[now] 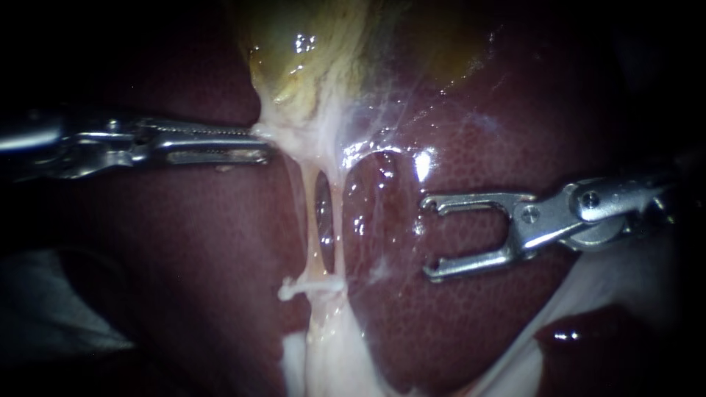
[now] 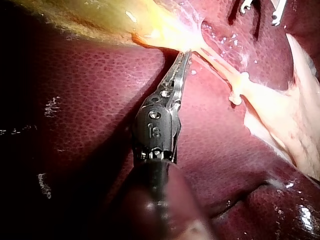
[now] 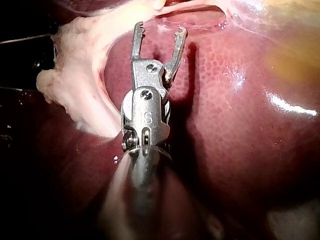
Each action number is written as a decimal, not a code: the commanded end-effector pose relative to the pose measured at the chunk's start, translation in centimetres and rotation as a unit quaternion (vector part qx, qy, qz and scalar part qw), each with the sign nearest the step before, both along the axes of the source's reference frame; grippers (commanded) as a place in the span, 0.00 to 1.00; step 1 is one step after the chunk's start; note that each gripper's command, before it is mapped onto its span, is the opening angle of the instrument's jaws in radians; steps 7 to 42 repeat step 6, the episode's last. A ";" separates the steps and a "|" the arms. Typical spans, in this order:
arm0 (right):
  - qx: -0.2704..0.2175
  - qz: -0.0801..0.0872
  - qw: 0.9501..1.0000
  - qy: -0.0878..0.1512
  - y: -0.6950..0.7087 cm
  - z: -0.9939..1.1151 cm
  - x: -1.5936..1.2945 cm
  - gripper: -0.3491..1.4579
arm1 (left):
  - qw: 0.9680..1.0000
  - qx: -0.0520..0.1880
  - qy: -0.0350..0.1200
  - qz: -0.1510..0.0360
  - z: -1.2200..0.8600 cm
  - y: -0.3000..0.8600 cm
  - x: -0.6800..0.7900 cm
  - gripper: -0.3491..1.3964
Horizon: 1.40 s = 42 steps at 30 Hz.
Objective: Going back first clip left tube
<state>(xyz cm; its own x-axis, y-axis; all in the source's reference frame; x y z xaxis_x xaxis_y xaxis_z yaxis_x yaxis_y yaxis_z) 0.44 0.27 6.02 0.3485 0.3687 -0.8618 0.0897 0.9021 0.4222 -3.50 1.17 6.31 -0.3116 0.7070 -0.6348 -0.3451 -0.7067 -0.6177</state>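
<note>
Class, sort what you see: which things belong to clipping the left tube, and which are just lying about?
Job: left instrument, holding the gallbladder; right instrument, open and empty; left tube; white clip on it.
Lying about: liver; right tube; pale fat.

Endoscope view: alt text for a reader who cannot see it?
The right instrument, jaws open and empty, hovers over the liver beside two pale tubes with a white clip low on them. The left instrument grips pale tissue under the gallbladder.
</note>
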 end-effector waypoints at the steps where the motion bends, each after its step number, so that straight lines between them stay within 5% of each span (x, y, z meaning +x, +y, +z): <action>1: 0.000 0.000 1.000 0.000 0.00 -0.01 0.01 0.47 | 1.000 0.000 0.000 0.000 0.00 0.00 0.00 0.00; 42: 0.000 0.000 1.000 0.000 -0.01 -0.02 0.01 0.47 | 1.000 0.000 0.000 0.000 -0.02 0.00 0.00 0.00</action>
